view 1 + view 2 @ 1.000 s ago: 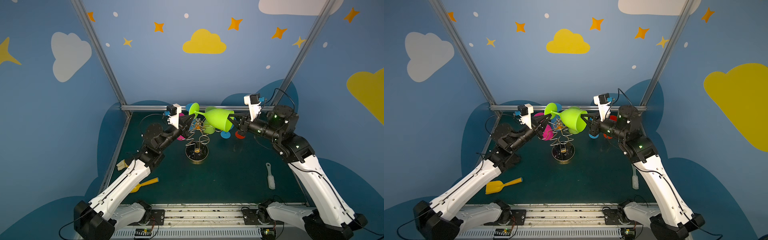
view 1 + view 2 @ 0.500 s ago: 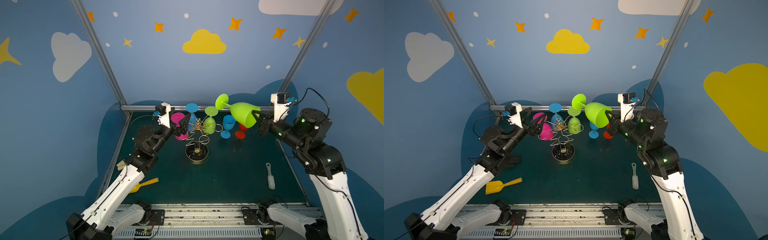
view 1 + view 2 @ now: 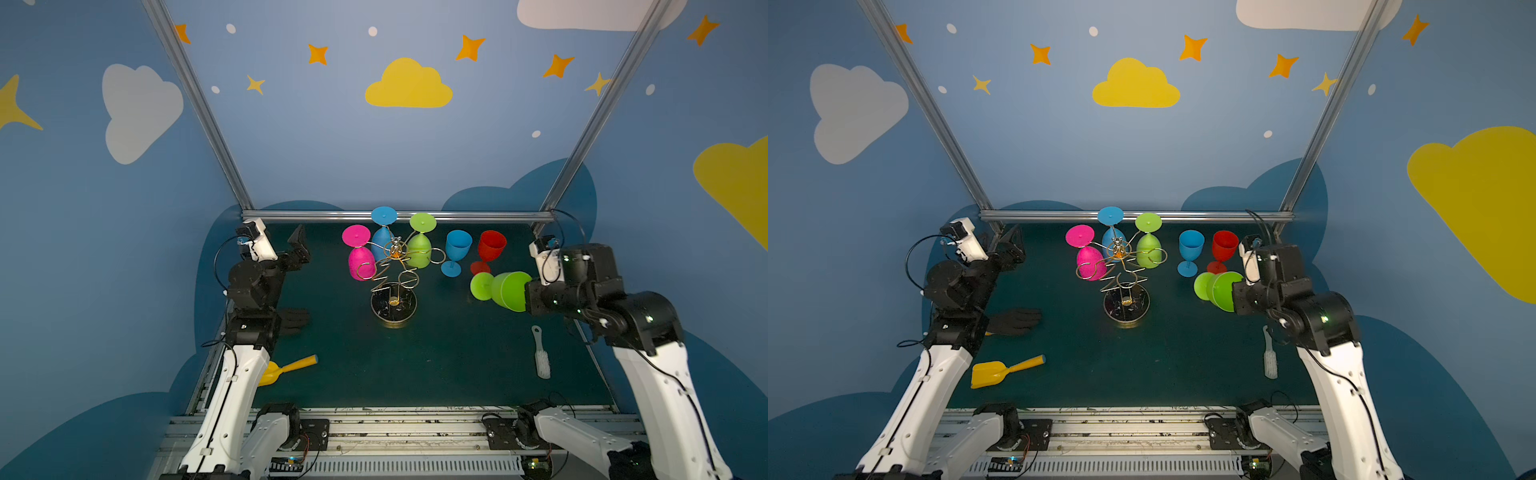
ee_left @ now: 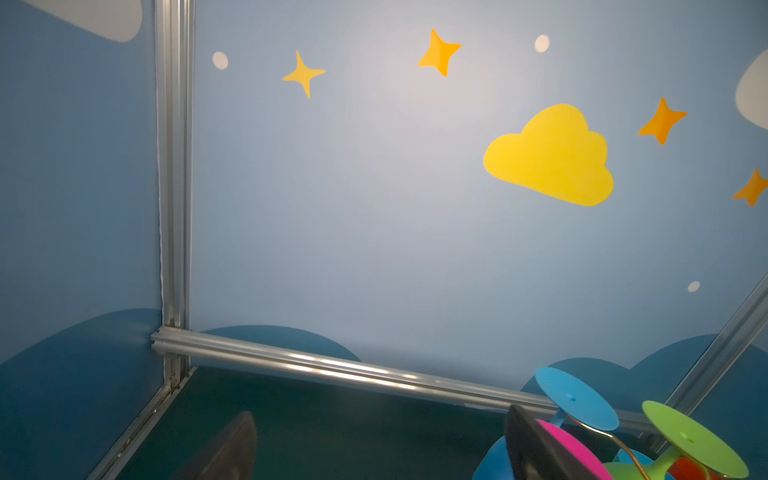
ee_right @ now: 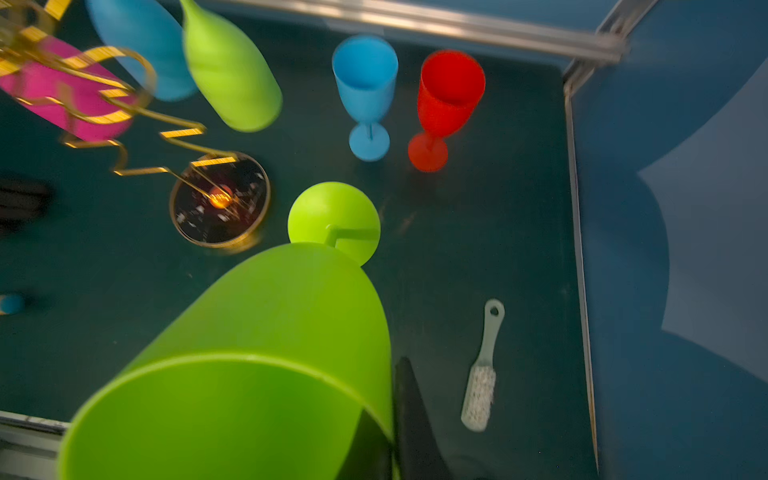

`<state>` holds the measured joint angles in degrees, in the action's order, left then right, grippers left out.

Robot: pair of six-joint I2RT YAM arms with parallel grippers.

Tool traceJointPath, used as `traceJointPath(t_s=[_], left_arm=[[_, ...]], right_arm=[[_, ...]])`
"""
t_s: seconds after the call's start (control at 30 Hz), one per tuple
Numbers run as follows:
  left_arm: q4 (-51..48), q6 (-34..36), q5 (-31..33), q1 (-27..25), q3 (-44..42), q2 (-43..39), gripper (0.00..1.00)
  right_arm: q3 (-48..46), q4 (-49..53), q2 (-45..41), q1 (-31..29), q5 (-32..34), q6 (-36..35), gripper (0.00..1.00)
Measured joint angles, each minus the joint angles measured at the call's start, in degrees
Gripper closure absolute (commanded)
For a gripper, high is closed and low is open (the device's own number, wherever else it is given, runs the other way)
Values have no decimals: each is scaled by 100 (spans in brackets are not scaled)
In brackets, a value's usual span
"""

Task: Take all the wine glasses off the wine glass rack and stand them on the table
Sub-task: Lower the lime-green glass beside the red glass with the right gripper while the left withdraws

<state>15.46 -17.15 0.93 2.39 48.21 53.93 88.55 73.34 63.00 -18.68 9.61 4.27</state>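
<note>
While right jaws pinch rim, wine glass sideways

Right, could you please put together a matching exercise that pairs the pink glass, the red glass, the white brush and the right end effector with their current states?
Things
1. pink wine glass
2. red wine glass
3. white brush
4. right end effector

States
A. stands upright on the table
B. shut on the rim of the sideways green wine glass
C. hangs upside down from the wine glass rack
D. lies flat on the table

Pairs: 1-C, 2-A, 3-D, 4-B
</note>
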Motion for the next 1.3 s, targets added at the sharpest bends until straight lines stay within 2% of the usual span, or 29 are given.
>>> traceJointPath(t_s=[0.3, 0.67, 1.03, 1.3], left_arm=[[227, -87, -269, 470, -505, 20, 8], [522, 754, -208, 96, -955, -306, 7], [566, 903, -203, -31, -1078, -479, 6], [566, 927, -203, -31, -1078, -485, 6]], right_arm=[[-444, -197, 1469, 691, 44, 24, 100], [-431, -706, 1947, 1631, 177, 72, 100], [168, -1252, 2966, 2299, 181, 76, 100], [1211, -1432, 4009, 2509, 166, 15, 100]])
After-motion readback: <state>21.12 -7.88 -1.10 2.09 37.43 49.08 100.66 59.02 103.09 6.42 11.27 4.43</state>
